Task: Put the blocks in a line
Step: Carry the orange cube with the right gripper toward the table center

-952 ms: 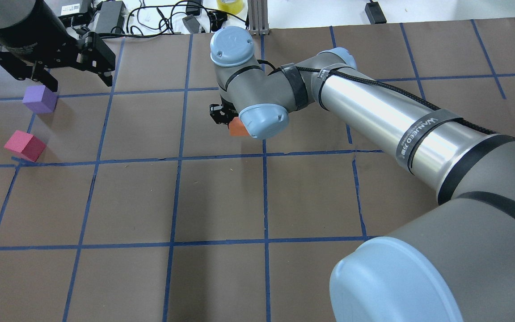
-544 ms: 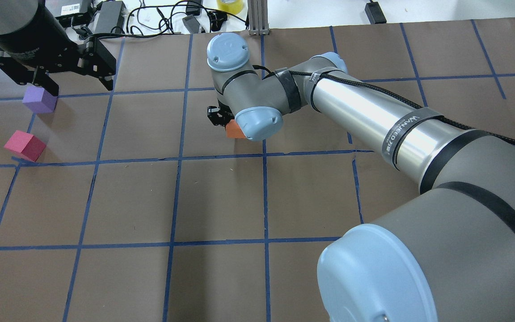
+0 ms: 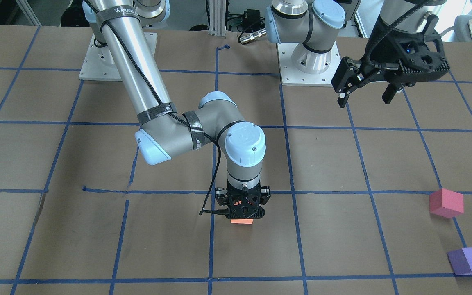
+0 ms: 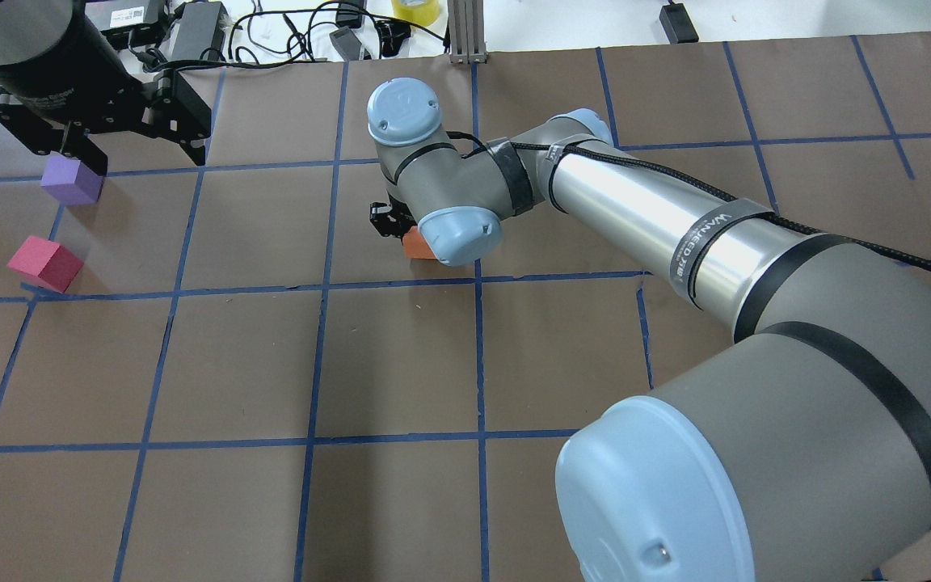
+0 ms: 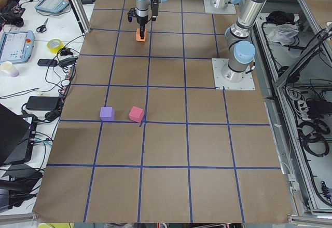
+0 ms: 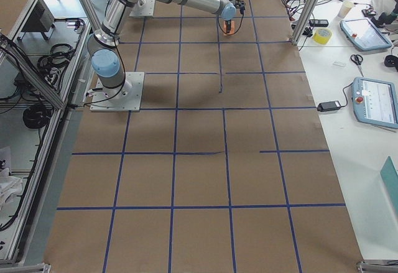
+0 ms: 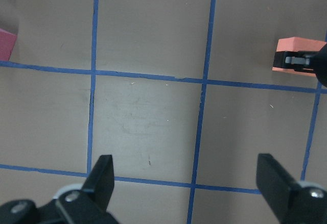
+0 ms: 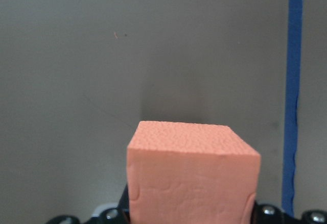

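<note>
My right gripper [image 3: 242,213] points straight down near the table's middle and is shut on the orange block [image 3: 241,221], which fills the right wrist view [image 8: 191,178] close over the brown paper. In the overhead view the block [image 4: 414,243] peeks from under the wrist. The purple block [image 4: 72,180] and the pinkish-red block [image 4: 44,263] lie apart on the table's left side, also seen from the front [image 3: 469,261] [image 3: 446,203]. My left gripper [image 4: 146,158] hangs open and empty above the table, well away from the purple block.
Blue tape grid lines cross the brown paper. Cables, power bricks and a yellow tape roll [image 4: 417,10] lie past the far edge. The two arm bases [image 3: 307,61] stand on the robot's side. Tablets [image 5: 14,45] lie on the side table.
My right arm has moved left and toward the near side in the overhead view, carrying the orange block. The left gripper has shifted slightly; the purple and pinkish-red blocks have not moved.
</note>
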Controlling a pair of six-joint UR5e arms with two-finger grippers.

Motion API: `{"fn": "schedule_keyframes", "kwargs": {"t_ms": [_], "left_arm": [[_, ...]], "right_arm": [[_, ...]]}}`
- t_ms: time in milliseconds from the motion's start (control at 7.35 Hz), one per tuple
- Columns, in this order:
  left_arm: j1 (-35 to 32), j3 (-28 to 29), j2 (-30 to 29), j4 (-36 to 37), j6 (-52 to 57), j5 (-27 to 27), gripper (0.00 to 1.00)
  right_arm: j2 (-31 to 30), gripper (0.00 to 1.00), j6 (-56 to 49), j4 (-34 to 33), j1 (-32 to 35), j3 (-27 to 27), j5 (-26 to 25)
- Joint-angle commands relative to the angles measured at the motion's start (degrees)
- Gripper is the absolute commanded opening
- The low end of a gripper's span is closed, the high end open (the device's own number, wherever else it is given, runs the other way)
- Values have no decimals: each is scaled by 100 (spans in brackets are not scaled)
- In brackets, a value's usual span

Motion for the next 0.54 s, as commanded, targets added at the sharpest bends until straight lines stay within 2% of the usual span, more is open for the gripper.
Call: {"fn": "schedule_keyframes", "kwargs": {"t_ms": [0, 272, 408], "left_arm": [[-1, -9, 16, -5, 10, 2, 100], [17, 35, -81, 56, 80, -15, 100], [17, 78, -125, 56, 63, -24, 100]], "right_arm": [[44, 100, 4, -193, 0, 1, -3], [-253, 100, -14, 8, -157, -34, -3], [-516, 100, -31, 453, -324, -43, 119]]}}
